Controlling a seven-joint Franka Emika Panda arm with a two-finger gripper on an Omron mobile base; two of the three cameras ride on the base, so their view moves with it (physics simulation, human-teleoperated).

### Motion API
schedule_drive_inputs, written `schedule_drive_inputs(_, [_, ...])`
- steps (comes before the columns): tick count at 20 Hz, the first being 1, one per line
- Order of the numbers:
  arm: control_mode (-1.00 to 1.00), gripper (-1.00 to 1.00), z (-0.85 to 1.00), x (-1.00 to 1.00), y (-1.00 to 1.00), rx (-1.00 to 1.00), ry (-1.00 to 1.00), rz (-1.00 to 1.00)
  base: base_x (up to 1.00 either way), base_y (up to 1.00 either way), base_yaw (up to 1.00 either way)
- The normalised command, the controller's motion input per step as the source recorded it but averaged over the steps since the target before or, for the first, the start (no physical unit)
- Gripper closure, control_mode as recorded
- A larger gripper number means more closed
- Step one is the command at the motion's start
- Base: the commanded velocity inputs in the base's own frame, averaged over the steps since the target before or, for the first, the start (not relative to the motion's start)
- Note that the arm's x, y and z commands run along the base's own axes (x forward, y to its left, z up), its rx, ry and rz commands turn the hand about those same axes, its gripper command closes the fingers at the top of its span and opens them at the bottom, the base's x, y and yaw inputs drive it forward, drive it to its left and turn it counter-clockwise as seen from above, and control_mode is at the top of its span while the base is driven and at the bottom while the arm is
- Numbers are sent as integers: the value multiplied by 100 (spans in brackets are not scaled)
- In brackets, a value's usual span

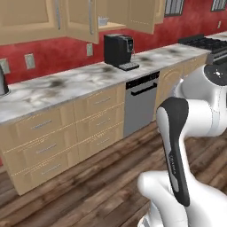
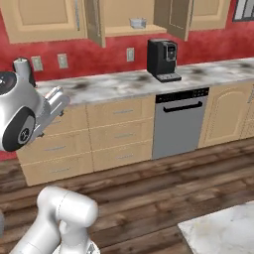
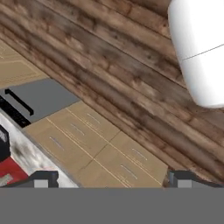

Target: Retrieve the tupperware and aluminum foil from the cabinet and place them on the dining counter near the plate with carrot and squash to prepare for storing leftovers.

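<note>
Up inside the open cabinet [image 2: 171,17], the tupperware [image 2: 137,23] sits far from the tool [image 3: 111,178].

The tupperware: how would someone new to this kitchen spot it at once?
Find the open cabinet above the black coffee machine. On its shelf sits the tupperware, a small pale grey container, with nothing else visible beside it.

The cabinet [image 2: 124,20] stands with both doors swung outward, leaving the shelf front open between them; the left door [image 2: 93,22] and right door [image 2: 173,17] flank that gap. The tupperware [image 2: 138,23] sits alone on the shelf. Below, a black coffee machine [image 2: 162,59] rises from the wall counter [image 2: 109,85], narrowing the approach from the right. The wooden floor [image 2: 158,183] before the drawers lies bare.
</note>
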Motion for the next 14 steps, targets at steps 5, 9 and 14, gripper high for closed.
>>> schedule_drive_inputs(5, [100, -100, 0, 0, 0, 0, 0, 0, 88, -25, -32])
schedule_drive_inputs(9, [100, -100, 0, 0, 0, 0, 0, 0, 94, -17, -29])
schedule_drive_inputs(14, [100, -100, 0, 0, 0, 0, 0, 0, 97, -8, -27])
